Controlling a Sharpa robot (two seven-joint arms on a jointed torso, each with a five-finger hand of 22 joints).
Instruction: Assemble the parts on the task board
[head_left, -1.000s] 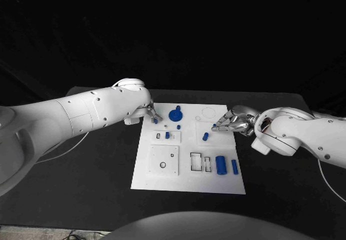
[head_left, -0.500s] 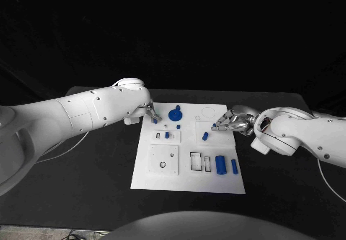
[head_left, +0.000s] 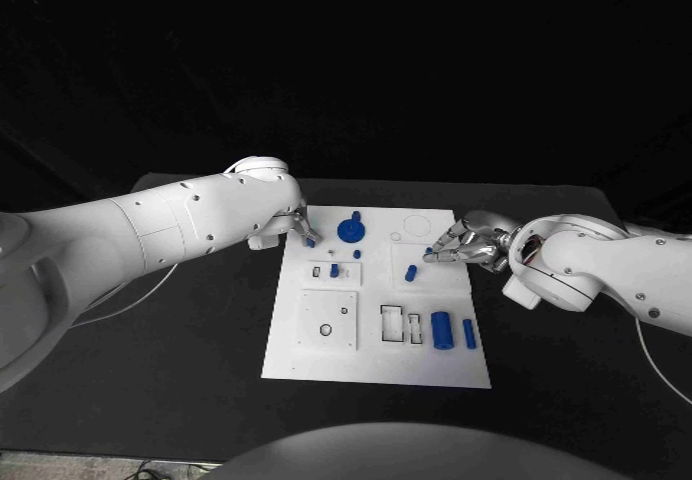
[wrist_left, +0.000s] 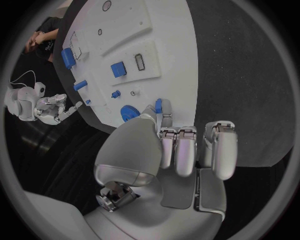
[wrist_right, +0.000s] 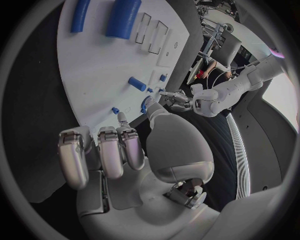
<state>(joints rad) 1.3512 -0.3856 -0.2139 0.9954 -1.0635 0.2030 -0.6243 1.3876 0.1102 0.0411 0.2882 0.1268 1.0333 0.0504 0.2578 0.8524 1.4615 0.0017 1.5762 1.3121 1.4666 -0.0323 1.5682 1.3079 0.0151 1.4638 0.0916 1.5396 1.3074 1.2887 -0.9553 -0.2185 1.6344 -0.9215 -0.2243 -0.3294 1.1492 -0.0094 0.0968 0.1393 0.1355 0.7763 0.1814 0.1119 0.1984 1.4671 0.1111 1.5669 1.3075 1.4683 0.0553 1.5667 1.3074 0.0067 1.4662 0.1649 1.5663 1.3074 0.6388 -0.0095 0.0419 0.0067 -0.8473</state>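
The left hand sits at the far left edge of the task board, its fingers pinching a small blue peg right beside the blue gear. The right hand hovers at the board's far right edge, a small blue part at its fingertips (whether they clamp it, I cannot tell). Between the hands a short blue peg lies on the board; nearer, a blue cylinder and a blue bar rest side by side. The black counter carries the board.

White arms (dotted with screws), silver hands.
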